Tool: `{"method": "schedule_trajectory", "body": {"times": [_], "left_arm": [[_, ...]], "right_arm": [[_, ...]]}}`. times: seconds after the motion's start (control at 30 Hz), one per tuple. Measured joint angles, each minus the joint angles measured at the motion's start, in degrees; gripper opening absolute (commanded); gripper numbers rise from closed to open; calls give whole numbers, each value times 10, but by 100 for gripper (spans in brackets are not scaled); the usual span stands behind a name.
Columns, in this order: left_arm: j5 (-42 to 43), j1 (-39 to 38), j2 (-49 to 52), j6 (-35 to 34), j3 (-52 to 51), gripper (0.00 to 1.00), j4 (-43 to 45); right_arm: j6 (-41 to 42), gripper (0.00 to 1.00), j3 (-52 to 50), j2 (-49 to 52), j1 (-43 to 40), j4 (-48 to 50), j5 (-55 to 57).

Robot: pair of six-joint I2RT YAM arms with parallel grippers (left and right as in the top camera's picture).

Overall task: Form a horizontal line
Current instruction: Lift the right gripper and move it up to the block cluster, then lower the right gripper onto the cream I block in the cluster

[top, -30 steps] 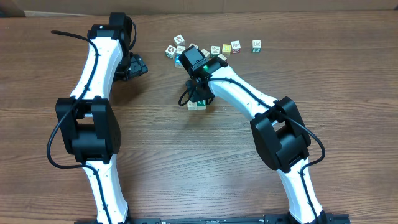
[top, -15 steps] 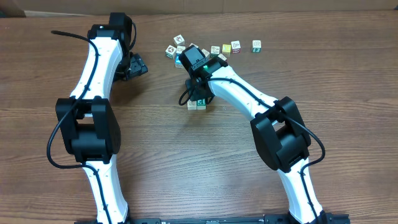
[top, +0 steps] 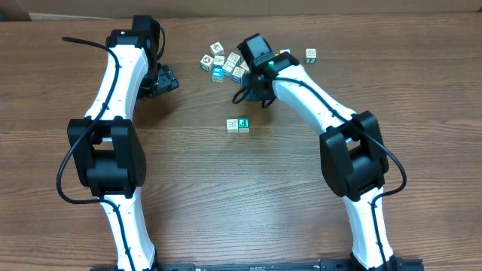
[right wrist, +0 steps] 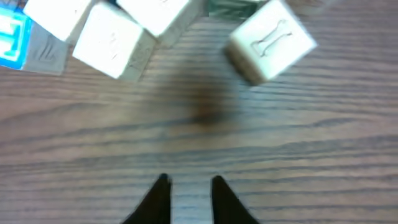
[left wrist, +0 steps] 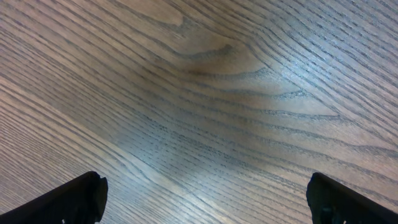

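The horizontal line at mid-table is a short row of two tiny cubes touching side by side, a white one and a teal-green one. My right gripper hovers beyond the row, at the near edge of the loose cube cluster. Its fingers stand a narrow gap apart with only bare wood between them. Just ahead of it lie a bone-picture cube, white cubes and a blue-faced cube. My left gripper is wide open over bare wood, far left of the cubes.
A single cube sits apart at the back right, another peeks out beside the right arm. The wooden table stretches bare toward the front. The left arm lies along the left side.
My right gripper has left the teal-green cube beside the white one and drawn back toward the far cluster, its jaws parting slightly. The left arm has not moved.
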Motion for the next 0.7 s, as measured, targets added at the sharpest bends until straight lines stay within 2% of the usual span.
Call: {"method": "schedule_trajectory", "body": {"times": [0.13, 0.2, 0.23, 0.37, 0.57, 0.7], "left_arm": [[0, 0, 0, 0, 0, 100, 0], [0, 0, 0, 0, 0, 100, 0], [0, 0, 0, 0, 0, 100, 0], [0, 0, 0, 0, 0, 100, 0], [0, 0, 0, 0, 0, 100, 0], [0, 0, 0, 0, 0, 100, 0]], "right_arm": [[8, 34, 0, 0, -11, 13, -3], [15, 48, 0, 0, -13, 27, -4], [14, 51, 0, 0, -13, 36, -3], [50, 55, 0, 0, -13, 62, 7], [127, 56, 0, 0, -13, 87, 61], [148, 56, 0, 0, -13, 113, 84]]}}
